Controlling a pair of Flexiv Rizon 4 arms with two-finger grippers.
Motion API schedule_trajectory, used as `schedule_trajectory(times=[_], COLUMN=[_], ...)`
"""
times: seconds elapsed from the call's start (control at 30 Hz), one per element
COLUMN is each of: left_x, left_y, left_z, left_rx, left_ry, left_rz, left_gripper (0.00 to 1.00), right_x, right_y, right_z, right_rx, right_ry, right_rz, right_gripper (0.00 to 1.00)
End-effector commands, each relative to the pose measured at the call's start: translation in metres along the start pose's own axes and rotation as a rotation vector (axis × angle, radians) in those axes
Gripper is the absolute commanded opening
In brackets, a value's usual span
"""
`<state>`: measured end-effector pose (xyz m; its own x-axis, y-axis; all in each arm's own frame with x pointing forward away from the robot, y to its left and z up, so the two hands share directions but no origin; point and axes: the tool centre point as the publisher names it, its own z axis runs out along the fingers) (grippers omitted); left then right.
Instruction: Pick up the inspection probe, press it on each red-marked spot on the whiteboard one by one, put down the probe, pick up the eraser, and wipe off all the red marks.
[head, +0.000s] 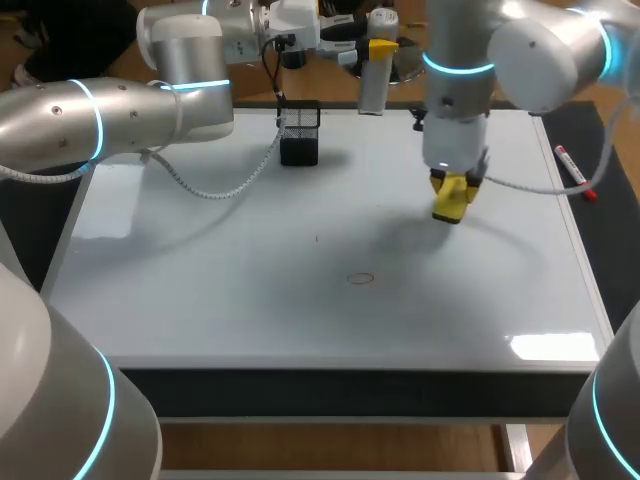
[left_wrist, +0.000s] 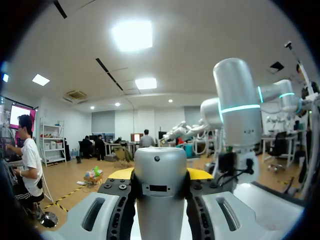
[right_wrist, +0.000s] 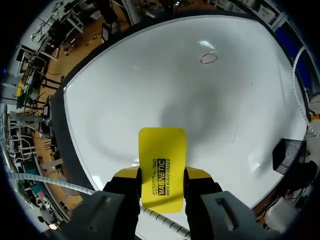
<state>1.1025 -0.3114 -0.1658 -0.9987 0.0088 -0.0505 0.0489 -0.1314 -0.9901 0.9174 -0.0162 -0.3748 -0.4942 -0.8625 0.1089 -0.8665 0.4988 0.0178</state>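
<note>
- One container stands in view: a black mesh holder (head: 299, 135) on the far part of the whiteboard (head: 250, 290), left of centre. What it holds cannot be made out.
- A thin black lead (head: 270, 70) drops from the left arm's wrist to the holder's rim, and a white coiled cable (head: 215, 188) lies over the board from that arm towards the holder's side.
- The left gripper (head: 378, 48) is at the far edge of the whiteboard, just right of the holder. Its jaws are clamped on the inspection probe (head: 372, 85), a pale grey cylinder.
- In the left wrist view the probe (left_wrist: 160, 210) fills the gap of the left gripper (left_wrist: 161, 174), with a yellow tip against each side.
- The right gripper (head: 452, 188) hangs over the right half of the board, its jaws gripping the yellow eraser (head: 450, 207) by its two long sides. Whether the eraser touches the surface cannot be told.
- From the right wrist, the eraser (right_wrist: 161, 155) juts out ahead of the right gripper (right_wrist: 162, 172) above bare white board.
- A single red mark (head: 361, 278), a small ring, sits near the board's middle, well apart from the eraser. Nothing lies between them.
- A red-capped marker pen (head: 572, 170) rests beside the board's right edge on the dark desk (head: 605, 140).
</note>
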Motion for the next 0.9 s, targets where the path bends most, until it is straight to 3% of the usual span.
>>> schedule_trajectory(times=[0.03, 0.37, 0.9], left_x=[-0.001, -0.001, -0.001], left_y=[-0.001, -0.001, -0.001], left_z=[0.0, 0.0, 0.0], left_rx=[0.0, 0.0, 0.0], left_ry=[0.002, 0.002, 0.002], left_rz=[-0.001, -0.001, -0.001], left_gripper=[0.0, 0.0, 0.0], right_x=[0.043, 0.072, 0.075], right_y=[0.004, 0.01, 0.011], right_z=[-0.004, 0.0, 0.001], right_rx=[0.011, 0.003, 0.0], right_ry=[-0.051, -0.058, -0.07], right_rz=[0.03, 0.095, 0.105], right_gripper=[0.0, 0.0, 0.0])
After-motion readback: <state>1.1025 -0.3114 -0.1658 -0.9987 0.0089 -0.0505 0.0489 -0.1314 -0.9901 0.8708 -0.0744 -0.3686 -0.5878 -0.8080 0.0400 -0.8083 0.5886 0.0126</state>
